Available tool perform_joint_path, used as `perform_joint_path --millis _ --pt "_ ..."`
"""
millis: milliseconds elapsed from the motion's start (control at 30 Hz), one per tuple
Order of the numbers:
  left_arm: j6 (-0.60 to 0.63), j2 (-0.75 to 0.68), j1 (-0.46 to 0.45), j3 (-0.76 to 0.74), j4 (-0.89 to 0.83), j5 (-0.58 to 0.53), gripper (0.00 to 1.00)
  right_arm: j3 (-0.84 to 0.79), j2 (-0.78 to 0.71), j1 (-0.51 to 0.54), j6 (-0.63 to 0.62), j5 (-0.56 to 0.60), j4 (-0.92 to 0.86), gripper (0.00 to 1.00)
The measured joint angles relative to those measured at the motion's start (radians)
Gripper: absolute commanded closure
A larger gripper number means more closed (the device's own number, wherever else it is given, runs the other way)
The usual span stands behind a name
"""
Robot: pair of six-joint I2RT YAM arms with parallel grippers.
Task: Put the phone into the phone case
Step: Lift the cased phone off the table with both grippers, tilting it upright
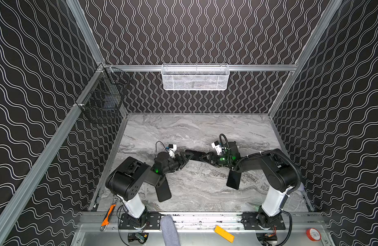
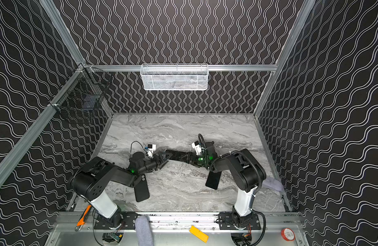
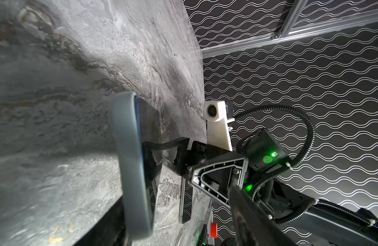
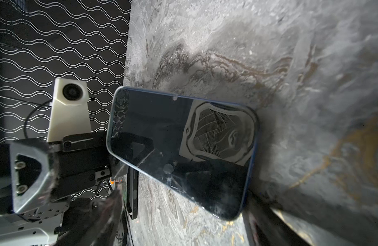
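Nearest, 1 red tape roll (image 1: 313, 234) is showing a white barcode label (image 1: 316, 234), too small to read. 2 dark slabs are lying flat: a phone case (image 1: 163, 189) left, a second phone (image 1: 234, 180) right. Farther back, the phone (image 1: 195, 155) is spanning both grippers, long axis running left-right. The right gripper (image 1: 206, 158) is clasping it across its width, and the left gripper (image 1: 185, 158) is standing parted at its other end. Behind, 1 black basket (image 1: 102, 100) and 1 white basket (image 1: 194, 77) are hanging.
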Motion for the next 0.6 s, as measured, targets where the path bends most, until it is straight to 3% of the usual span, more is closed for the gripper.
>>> perform_joint_path --millis 133,400,600 --pt "-0.013 0.002 -0.002 -0.011 0.026 -0.007 0.39 -0.003 -0.006 0.0 0.0 -0.005 0.0 0.11" --pt "0.035 -0.101 -0.002 -0.01 -0.078 -0.005 0.64 -0.004 -0.011 -0.002 0.0 -0.011 -0.01 0.11" --pt "0.122 -0.159 0.0 0.033 -0.241 0.009 0.65 -0.005 -0.017 -0.003 -0.002 -0.011 -0.023 0.11"
